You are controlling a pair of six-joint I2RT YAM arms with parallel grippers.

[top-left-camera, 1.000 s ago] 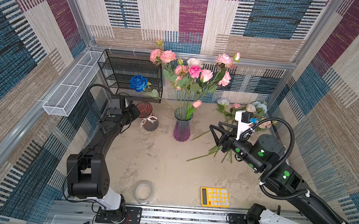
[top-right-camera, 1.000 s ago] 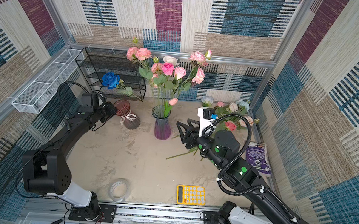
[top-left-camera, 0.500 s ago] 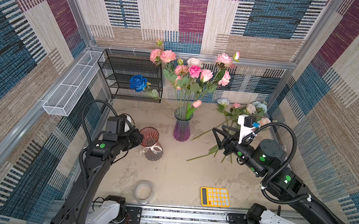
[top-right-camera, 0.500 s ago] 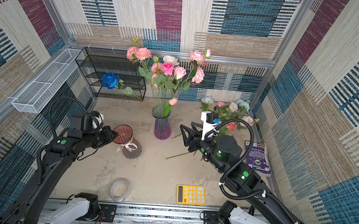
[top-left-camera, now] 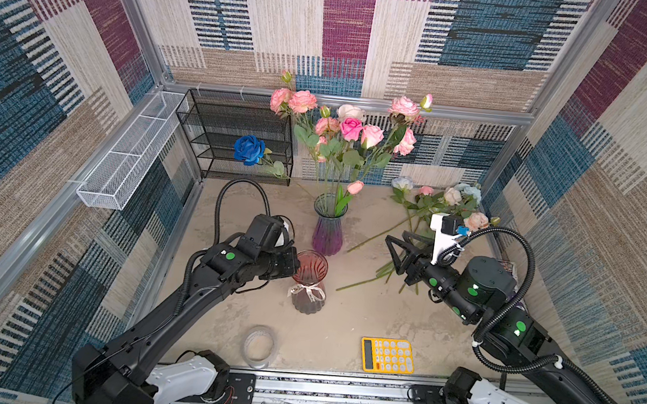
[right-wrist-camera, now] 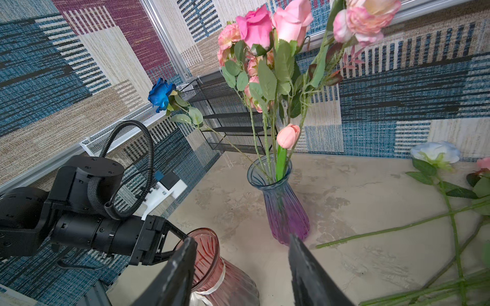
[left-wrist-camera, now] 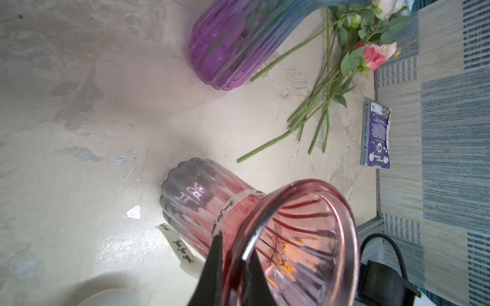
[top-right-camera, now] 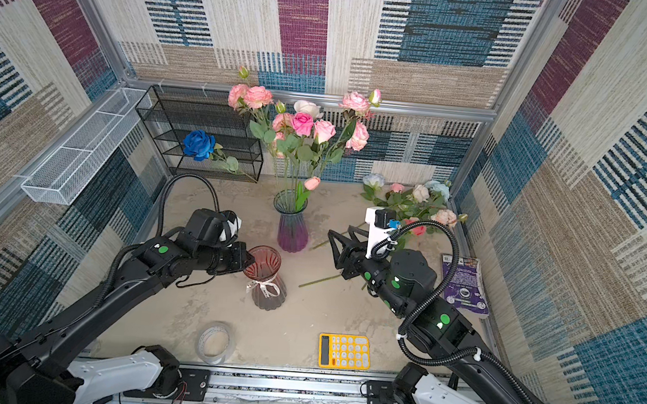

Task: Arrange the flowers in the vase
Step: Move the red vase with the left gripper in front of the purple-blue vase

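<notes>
A: Where do we find the flowers (top-left-camera: 351,129)?

B: Most stand upright in the purple vase (top-left-camera: 327,235) at the middle back of the counter (top-left-camera: 343,314): pink, peach and one white head above green leaves. We also see a blue rose (top-left-camera: 249,149) whose stem runs into the same vase and leans far out toward the black rack (top-left-camera: 235,134).

A: And the rest?

B: A loose bunch (top-left-camera: 453,196) lies flat on the counter to the right of the vase, heads toward the back corner, stems fanned toward the front.

A: What does the left pincer (left-wrist-camera: 234,249) hold?

B: We see it clamped on the rim of the red vase (top-left-camera: 310,305): in the left wrist view one finger sits outside the glass and one inside. That vase stands upright in front of the purple one, apart from it, with a white ribbon (top-left-camera: 305,290) round its neck.

A: And the right pincer (top-left-camera: 393,254)?

B: Its jaws stand apart with nothing between them. In both top views it hangs above the counter between the purple vase and the loose bunch, pointing toward the vases.

A: Anything else on the counter?

B: A yellow calculator (top-left-camera: 387,355) and a roll of tape (top-left-camera: 258,345) near the front edge, and a purple book (top-right-camera: 465,285) by the right wall.
</notes>
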